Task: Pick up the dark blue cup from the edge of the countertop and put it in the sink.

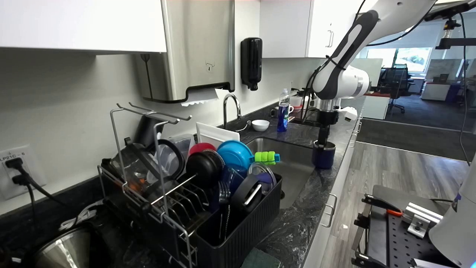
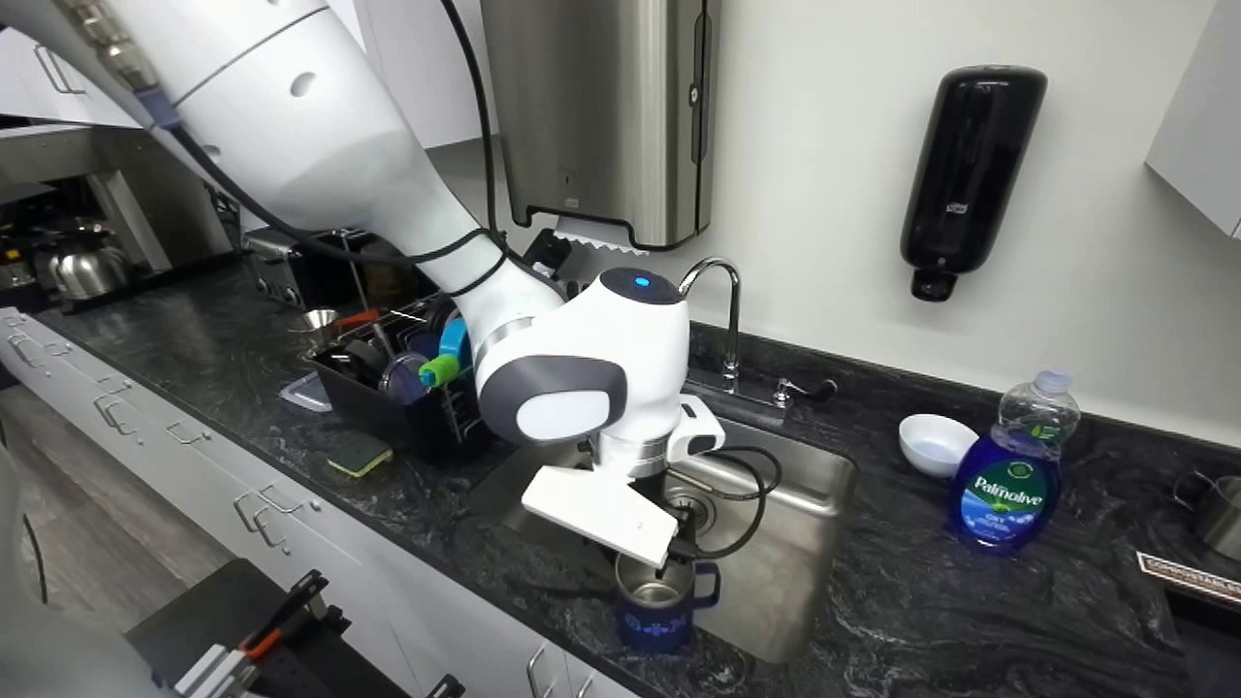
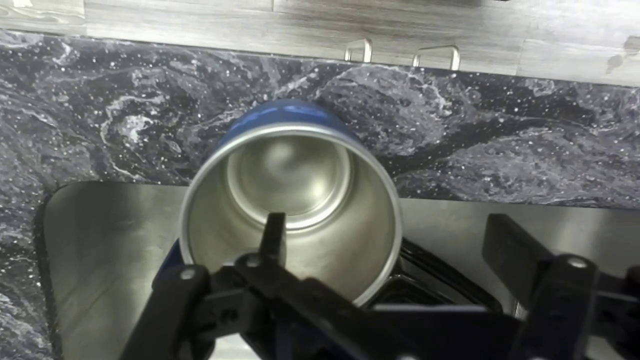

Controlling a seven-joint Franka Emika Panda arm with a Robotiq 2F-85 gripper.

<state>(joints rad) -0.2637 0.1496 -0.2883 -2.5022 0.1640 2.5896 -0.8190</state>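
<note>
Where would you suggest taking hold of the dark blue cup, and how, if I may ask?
I'd pinch the rim of the dark blue cup from above, clear of the handle, with one of the jaws inside and the other outside. It stands upright and open at the top, so its narrow rim should fit between the jaws, which are apart in the wrist view.

Office kitchenette, steel sink [image 2: 787, 567], paper towel dispenser [image 1: 202, 48], loaded dish rack [image 1: 249, 224], desk chair [image 1: 396, 82] in the background
</note>
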